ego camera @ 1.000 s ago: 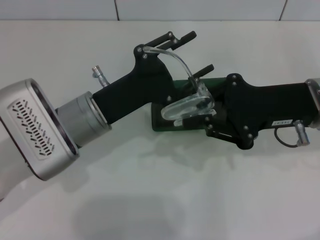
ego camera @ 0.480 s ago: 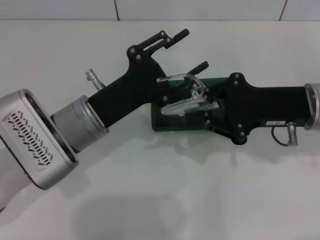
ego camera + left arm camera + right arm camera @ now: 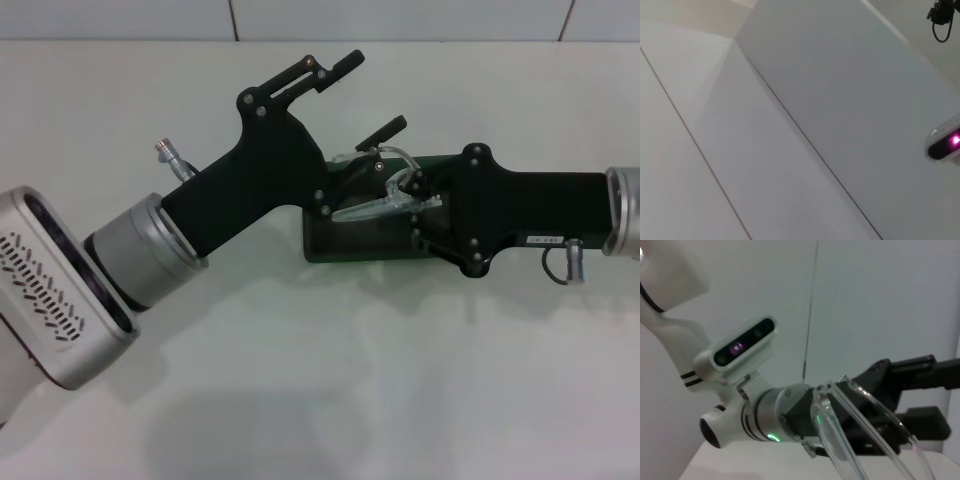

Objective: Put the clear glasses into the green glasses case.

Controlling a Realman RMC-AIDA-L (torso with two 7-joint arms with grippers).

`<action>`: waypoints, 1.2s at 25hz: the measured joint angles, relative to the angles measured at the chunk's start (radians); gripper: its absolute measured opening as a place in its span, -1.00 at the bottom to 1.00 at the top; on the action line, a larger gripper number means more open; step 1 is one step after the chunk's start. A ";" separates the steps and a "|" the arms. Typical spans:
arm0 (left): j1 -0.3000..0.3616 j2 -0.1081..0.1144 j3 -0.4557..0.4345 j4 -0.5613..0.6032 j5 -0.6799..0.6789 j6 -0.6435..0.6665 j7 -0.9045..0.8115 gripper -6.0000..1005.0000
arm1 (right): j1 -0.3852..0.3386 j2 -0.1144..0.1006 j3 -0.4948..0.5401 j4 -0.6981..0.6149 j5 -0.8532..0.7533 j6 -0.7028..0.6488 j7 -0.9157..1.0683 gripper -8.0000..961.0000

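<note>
The clear glasses (image 3: 383,196) hang tilted well above the green glasses case (image 3: 345,246), which lies flat on the white table. My right gripper (image 3: 413,197) reaches in from the right and is shut on the clear glasses at their right end. My left gripper (image 3: 362,96) comes in from the left, open and holding nothing, its lower finger (image 3: 383,129) just above the glasses' clear arm. Close up in the right wrist view, the clear glasses (image 3: 860,442) show with the left gripper (image 3: 925,397) behind them. Both arms cover parts of the case.
The white table (image 3: 320,380) stretches in front of the case, and a tiled wall (image 3: 400,18) runs along its far edge. The left arm's large silver wrist (image 3: 60,290) hangs over the table's left part. Mostly pale surfaces show in the left wrist view.
The left gripper moved slightly up and to the left. The right gripper lowered the glasses and laid them flatter, still well above the case.
</note>
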 joint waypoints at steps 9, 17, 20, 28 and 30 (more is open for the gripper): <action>0.012 0.002 0.000 -0.004 0.000 0.015 0.001 0.09 | -0.002 -0.001 0.000 0.000 0.001 0.030 0.000 -0.75; 0.014 0.005 0.000 -0.010 0.005 0.028 0.011 0.09 | -0.003 -0.001 0.023 0.000 0.000 0.034 0.000 -0.75; 0.015 0.007 0.001 -0.017 0.007 0.030 0.011 0.09 | -0.003 0.000 0.024 0.000 0.000 0.045 0.000 -0.75; 0.023 0.007 -0.025 -0.041 -0.020 0.036 0.013 0.09 | -0.010 0.000 0.026 -0.009 0.000 0.076 -0.012 -0.75; 0.041 0.007 -0.066 -0.050 -0.044 0.046 0.013 0.09 | -0.011 0.000 0.024 -0.009 0.000 0.078 -0.014 -0.75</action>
